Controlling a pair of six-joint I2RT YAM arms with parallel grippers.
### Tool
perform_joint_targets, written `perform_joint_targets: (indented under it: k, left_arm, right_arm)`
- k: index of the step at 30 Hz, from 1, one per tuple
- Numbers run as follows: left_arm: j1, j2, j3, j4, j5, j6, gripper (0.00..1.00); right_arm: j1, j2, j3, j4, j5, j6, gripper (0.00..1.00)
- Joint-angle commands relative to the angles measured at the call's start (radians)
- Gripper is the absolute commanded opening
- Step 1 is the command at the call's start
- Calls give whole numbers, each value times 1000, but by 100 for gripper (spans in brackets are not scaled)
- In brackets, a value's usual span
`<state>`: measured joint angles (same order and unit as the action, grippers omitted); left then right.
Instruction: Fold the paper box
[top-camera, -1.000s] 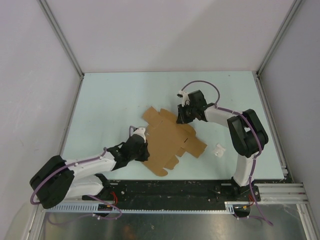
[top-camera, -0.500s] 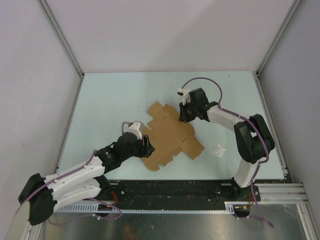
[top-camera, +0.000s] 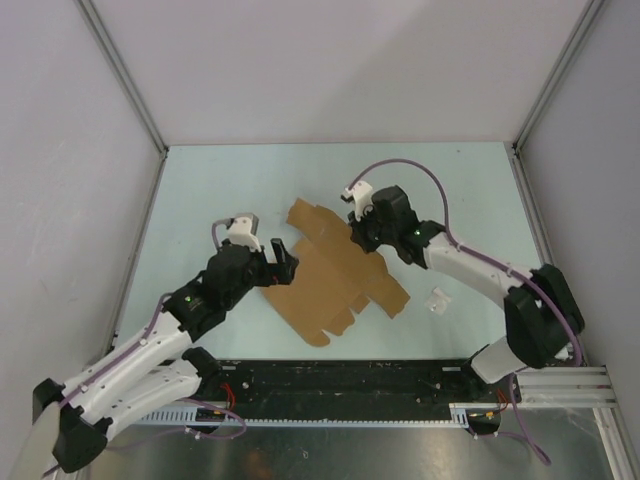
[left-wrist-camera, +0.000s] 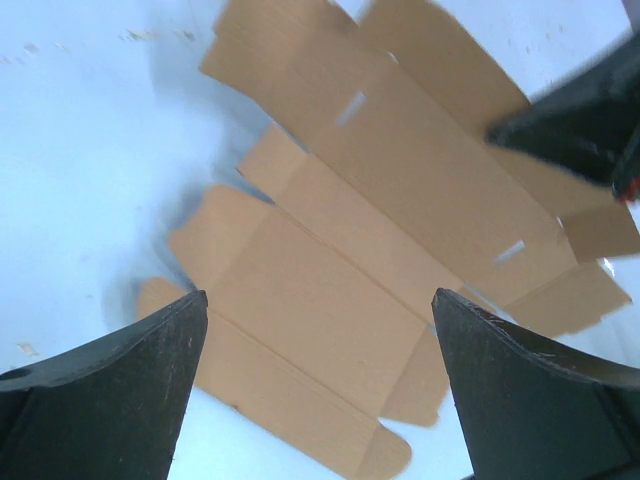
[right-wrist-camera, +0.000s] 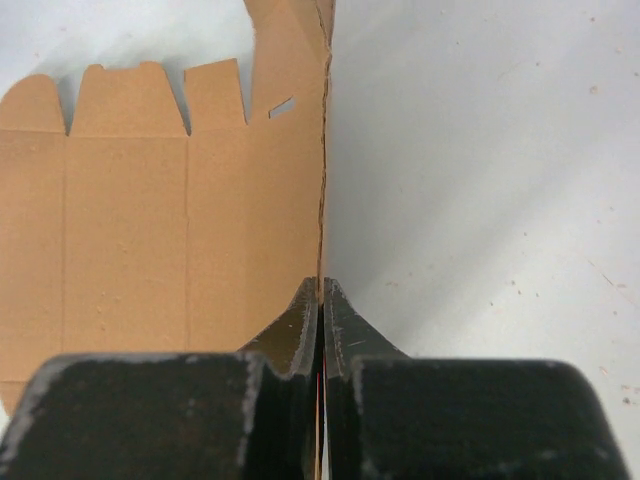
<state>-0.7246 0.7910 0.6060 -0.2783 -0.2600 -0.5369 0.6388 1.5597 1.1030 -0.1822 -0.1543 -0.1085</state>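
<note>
One flat cardboard sheet, the paper box (top-camera: 335, 275), lies mid-surface (top-camera: 220, 190), unfolded. Right jaws clamp shut on its far right edge, likely to lift that panel for folding; left jaws gape wide, empty, over its left side.

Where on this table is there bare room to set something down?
Bare: the far strip of table between back wall and paper box, and the far right corner beyond the right arm. Crowded: the middle, with the open left gripper, the right gripper shut on the box's edge, and a white wad.
</note>
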Motion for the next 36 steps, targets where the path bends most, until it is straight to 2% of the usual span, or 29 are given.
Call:
perform_joint_targets:
  k: [1,6,9,14,18,23,30,36]
  left_arm:
    - [95,-36,77,-18,5,74,100]
    - [255,-41,110,-16,143,103,98]
    - [309,-21,144,-13,177,141,92]
    - [353,24,222,-15,191,212,87]
    - [424,27,245,-10,194,212,75]
    - [523,66,248,5,290,198,70]
    - [564,119,226,51,471,212,60]
    - [565,152,189,94,654,212,57]
  right_arm:
    - [33,-180,-130,173,82,-108,0]
    - [41,-237,-147,124,93,-178,0]
    - [35,-254,-147,92,53,-210,1]
    - [35,-260,-147,93,36,-290,1]
    - [32,-260,-137,53,2,-397,1]
    - [4,-273,-111,-32,-109,-502,2]
    - [-11,-323,-109,-80,-280,-612,3]
    - [-17,-329,-104,-86,-301,-648,3]
